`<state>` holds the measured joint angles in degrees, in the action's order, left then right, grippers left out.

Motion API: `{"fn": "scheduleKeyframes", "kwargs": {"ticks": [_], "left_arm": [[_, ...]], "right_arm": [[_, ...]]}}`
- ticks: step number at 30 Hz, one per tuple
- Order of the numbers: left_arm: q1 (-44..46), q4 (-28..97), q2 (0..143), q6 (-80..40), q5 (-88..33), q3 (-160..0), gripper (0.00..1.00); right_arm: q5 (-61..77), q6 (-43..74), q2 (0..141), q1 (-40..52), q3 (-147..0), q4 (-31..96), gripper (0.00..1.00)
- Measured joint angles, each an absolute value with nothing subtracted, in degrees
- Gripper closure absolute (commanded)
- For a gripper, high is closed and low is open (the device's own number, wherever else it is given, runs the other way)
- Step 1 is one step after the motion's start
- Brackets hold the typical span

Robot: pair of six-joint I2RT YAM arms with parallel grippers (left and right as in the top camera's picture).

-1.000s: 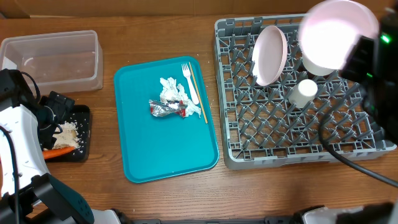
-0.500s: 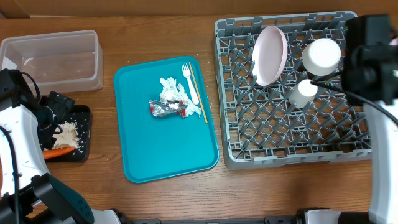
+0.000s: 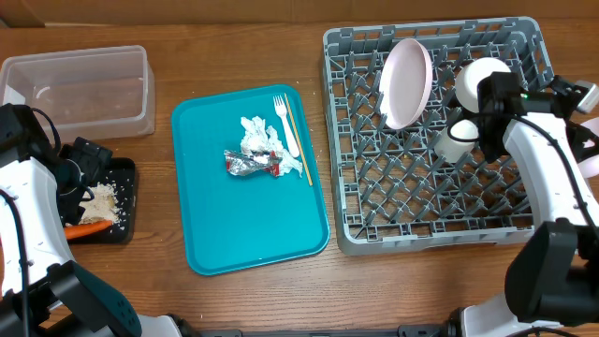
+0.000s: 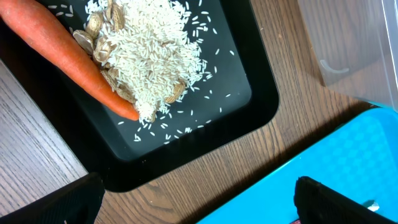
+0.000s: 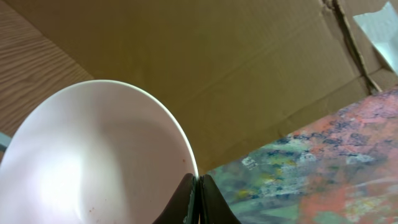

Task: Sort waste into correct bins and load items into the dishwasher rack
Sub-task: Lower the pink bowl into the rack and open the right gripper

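Dishwasher rack (image 3: 421, 225) pegs crowded: lowering could clip them. Left gripper (image 4: 199, 196) gapes wide over black tray (image 4: 249, 115), may scatter rice (image 4: 149, 56). Right gripper (image 5: 198, 186) clamps pink bowl (image 5: 93, 162) by thin rim, right of rack; may slip.

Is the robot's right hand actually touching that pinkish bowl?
Touching. In the right wrist view the right hand pinches the rim of the bowl, no gap.

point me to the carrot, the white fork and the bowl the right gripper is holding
carrot (image 4: 69, 59), left wrist view, middle of its orange body
white fork (image 3: 286, 126), overhead view, on its handle below the tines
bowl (image 5: 93, 162), right wrist view, on its inner wall
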<state>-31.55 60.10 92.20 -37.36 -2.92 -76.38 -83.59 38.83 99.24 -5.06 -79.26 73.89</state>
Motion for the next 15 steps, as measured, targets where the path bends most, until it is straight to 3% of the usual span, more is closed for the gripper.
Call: {"fn": "scheduleKeyframes", "kwargs": {"ticks": [15], "left_arm": [[-31.6, 60.1, 92.2, -37.4, -2.9, -76.4, 0.00]], "right_arm": [[-79.0, 35.7, 101.9, -4.9, -76.1, 71.4, 0.96]]}}
